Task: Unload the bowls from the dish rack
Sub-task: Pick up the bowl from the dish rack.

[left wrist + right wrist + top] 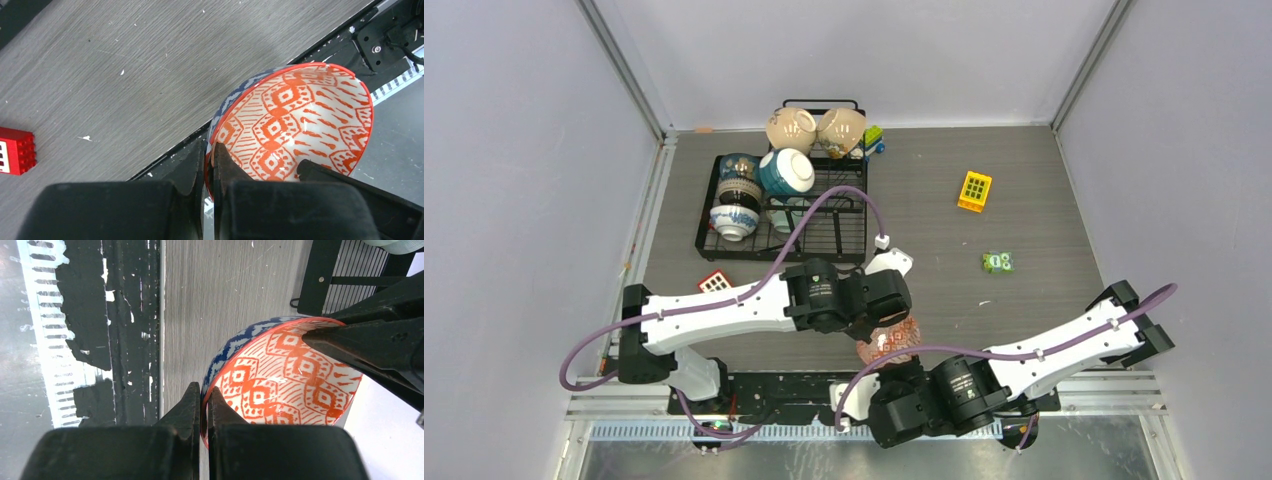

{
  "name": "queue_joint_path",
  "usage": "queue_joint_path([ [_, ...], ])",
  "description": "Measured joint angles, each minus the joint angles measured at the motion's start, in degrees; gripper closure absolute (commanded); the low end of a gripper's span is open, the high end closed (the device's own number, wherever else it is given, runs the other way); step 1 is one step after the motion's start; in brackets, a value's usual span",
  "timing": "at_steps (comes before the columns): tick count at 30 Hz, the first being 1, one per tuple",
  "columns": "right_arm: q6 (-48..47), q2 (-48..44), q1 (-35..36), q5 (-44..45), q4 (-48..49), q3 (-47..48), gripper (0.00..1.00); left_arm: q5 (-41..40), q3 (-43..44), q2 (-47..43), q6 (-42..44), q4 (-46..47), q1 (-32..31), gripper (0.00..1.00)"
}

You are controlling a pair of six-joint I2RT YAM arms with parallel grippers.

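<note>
Bowl handoff, by the look of it. Red-patterned bowl point(295, 125) tipped on edge, seemingly up off the table point(1024, 250), over the near edge and well apart from the dish rack point(824, 235). Pinched on the rim by the left gripper point(210, 160) and the right gripper point(204, 397) at once, each clamped thin on the wall.

Risky bit, imo: tugging either way before a clean release on the other side, twisting the rim out of a pinch or chipping it. Also possible: a drop onto the black rail point(135, 330) if released on both sides.

Left arm point(714, 305) stretched across toward centre; right arm point(1064, 345) stretched in from its side too. Other bowls point(786, 172) waiting in the rack.
</note>
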Motion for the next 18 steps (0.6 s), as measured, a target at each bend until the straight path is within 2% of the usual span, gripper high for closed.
queue_joint_path([
  [2,0.50,0.26,0.22,0.37,0.04,0.09,0.96,0.02,0.00,0.00,-0.87,0.13,0.13,1.00],
  [3,0.81,0.37,0.28,0.57,-0.07,0.20,0.91,-0.02,0.00,0.00,-0.98,0.04,0.13,1.00],
  [4,1.03,0.48,0.31,0.63,-0.07,0.20,0.83,-0.04,0.00,0.00,-1.07,-0.04,0.13,1.00],
  [5,1.22,0.68,0.35,0.70,-0.11,0.31,0.68,-0.04,0.00,0.00,-1.16,-0.04,0.13,1.00],
  [11,1.18,1.51,0.85,0.72,-0.09,1.97,0.13,-0.20,-1.01,0.00,-0.48,0.15,-0.22,1.00],
  [14,1.57,1.62,1.01,0.74,-0.04,3.41,0.07,-0.33,-2.23,0.00,-0.52,0.15,-0.26,1.00],
  [15,1.66,1.73,1.09,0.70,-0.07,4.04,0.01,-0.46,-2.62,0.00,-0.57,0.20,-0.26,1.00],
  [18,2.45,1.81,1.36,0.50,0.52,6.34,0.00,-1.44,-3.91,-0.28,-1.09,0.33,-0.26,1.00],
])
